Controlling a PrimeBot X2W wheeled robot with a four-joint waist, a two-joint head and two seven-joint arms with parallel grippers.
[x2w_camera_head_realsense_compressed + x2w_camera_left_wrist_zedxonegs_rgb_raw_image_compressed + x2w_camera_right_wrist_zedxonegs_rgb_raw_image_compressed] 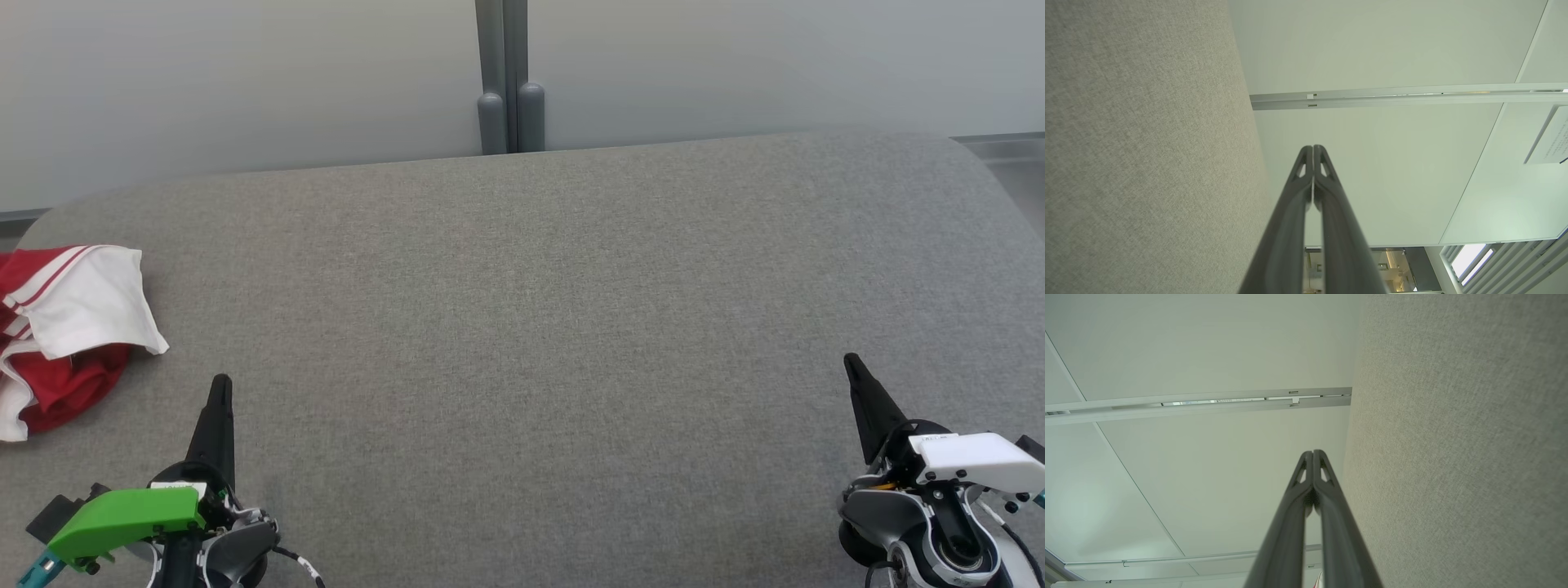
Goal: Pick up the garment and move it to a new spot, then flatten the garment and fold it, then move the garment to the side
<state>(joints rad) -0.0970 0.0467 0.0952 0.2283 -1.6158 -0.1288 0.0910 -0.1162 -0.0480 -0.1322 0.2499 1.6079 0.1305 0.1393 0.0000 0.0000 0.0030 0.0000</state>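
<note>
- Left gripper (220,390) and right gripper (853,366) are both pressed closed and empty, at the table's (531,327) near edge.
- Garment (77,322) lies crumpled at the table's left edge.
- Seemingly nothing is done yet: pickup, flattening, folding all remain.

Red-and-white striped garment (69,327) — grey table (531,327)
</note>
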